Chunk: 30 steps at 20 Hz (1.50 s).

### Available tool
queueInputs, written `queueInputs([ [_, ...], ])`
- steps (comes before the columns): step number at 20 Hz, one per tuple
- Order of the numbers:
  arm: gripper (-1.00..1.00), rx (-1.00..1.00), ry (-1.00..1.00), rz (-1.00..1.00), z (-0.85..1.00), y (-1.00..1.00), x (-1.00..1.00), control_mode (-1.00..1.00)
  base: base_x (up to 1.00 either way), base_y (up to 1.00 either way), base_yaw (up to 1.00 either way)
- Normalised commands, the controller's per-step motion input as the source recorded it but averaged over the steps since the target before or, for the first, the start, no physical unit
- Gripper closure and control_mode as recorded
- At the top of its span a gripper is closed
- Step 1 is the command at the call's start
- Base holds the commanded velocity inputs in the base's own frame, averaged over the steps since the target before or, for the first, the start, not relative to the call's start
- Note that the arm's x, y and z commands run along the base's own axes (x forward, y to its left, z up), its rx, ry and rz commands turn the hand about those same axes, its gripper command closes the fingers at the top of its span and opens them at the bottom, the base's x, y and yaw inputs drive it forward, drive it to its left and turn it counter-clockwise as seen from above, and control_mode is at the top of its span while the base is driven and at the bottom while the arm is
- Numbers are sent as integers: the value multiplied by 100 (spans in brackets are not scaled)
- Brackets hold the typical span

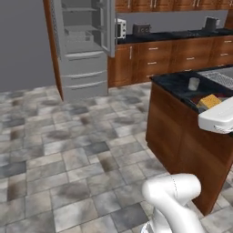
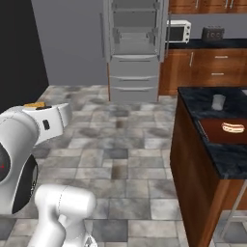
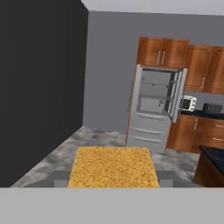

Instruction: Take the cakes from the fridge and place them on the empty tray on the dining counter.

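My gripper [image 3: 113, 178] is shut on an orange-tan square cake [image 3: 113, 165], which sits between the two finger tips at the bottom of the hand view. The same cake [image 1: 209, 101] shows beside my white hand in the left base view, and as a small orange patch [image 2: 34, 104] on top of the hand in the right base view. The grey fridge [image 3: 154, 109] stands across the room with its upper doors open, also seen as the fridge [image 1: 82, 45] at the back. The dining counter [image 2: 212, 116] lies to the right. The tray is out of view.
On the dining counter stand a small grey cup [image 2: 218, 101] and a reddish-brown board [image 2: 212, 131] holding a hot dog. A microwave [image 2: 177, 31] and toaster [image 2: 212, 34] sit on the back counter. Tiled floor [image 1: 68, 150] lies between fridge and counter.
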Motion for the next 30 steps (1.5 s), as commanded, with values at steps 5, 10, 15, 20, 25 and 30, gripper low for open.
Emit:
queueInputs([
  [5, 100, 0, 0, 0, 0, 0, 0, 100, -100, 0, 0],
  [10, 100, 0, 0, 0, 0, 0, 0, 100, -94, -19, 0],
  [15, 100, 0, 0, 0, 0, 0, 0, 100, -16, -90, 0],
  [20, 100, 0, 0, 0, 0, 0, 0, 100, 0, -100, 1],
  [25, 100, 0, 0, 0, 0, 0, 0, 100, 0, -100, 0],
  [30, 100, 0, 0, 0, 0, 0, 0, 100, 0, -100, 0],
])
